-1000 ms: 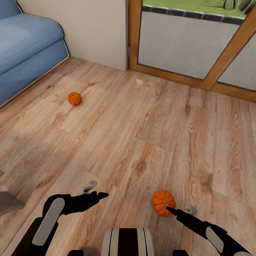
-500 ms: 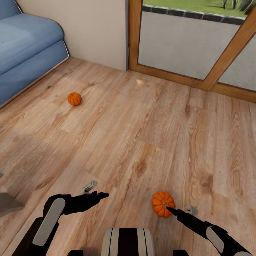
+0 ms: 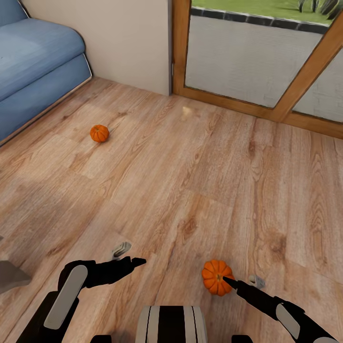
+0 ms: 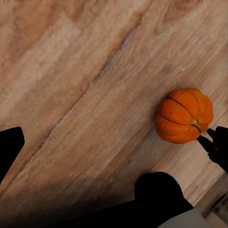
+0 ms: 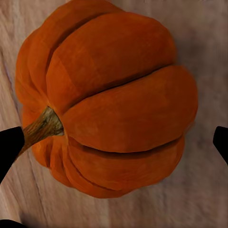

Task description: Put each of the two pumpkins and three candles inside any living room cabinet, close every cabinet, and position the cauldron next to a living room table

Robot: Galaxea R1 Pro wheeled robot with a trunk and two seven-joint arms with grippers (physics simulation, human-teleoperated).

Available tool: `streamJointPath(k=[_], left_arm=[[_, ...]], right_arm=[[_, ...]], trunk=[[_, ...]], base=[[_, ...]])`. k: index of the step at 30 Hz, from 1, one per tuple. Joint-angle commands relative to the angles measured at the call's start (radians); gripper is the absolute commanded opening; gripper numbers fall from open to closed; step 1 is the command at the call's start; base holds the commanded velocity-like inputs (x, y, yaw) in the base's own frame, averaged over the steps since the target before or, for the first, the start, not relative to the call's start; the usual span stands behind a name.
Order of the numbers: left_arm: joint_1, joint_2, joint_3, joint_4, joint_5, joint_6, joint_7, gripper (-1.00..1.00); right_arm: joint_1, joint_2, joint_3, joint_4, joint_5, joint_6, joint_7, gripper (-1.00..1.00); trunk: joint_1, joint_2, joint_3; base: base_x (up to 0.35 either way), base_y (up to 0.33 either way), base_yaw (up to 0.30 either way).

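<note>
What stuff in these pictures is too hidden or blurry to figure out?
- Near pumpkin: in the head view the right gripper covers part of it, so contact is unclear.
- Small pale object by the door: head view, too small to identify.
- Grey-brown thing: head view, cut off by the edge.
- Right fingers: right wrist view, cut off at both sides.
- Sofa: head view, cut off by the edge.

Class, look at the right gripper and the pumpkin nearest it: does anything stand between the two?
Nothing visible does. The right gripper points straight at the near pumpkin on the wood floor. In the right wrist view the pumpkin sits between the open fingertips with bare floor around it.
</note>
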Motion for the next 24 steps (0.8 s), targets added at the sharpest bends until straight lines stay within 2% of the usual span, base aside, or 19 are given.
streamJointPath(k=[1, 14, 24], left_arm=[[0.0, 0.0, -0.002, -0.001, 0.01, 0.001, 0.01, 1.0], [0.0, 0.0, 0.0, -0.001, 0.01, 0.002, 0.01, 1.0], [0.0, 0.001, 0.001, -0.001, 0.01, 0.002, 0.01, 1.0]], right_arm=[[0.0, -0.001, 0.004, -0.001, -0.011, 0.007, 0.0, 1.0], [0.0, -0.002, 0.004, -0.001, -0.011, 0.007, 0.0, 1.0], [0.0, -0.002, 0.004, -0.001, -0.011, 0.006, 0.0, 1.0]], trunk=[[0.0, 0.0, -0.001], [0.0, 0.0, -0.001], [0.003, -0.002, -0.024]], base=[[0.016, 0.015, 0.0], [0.002, 0.052, 0.0], [0.0, 0.0, 0.0]])
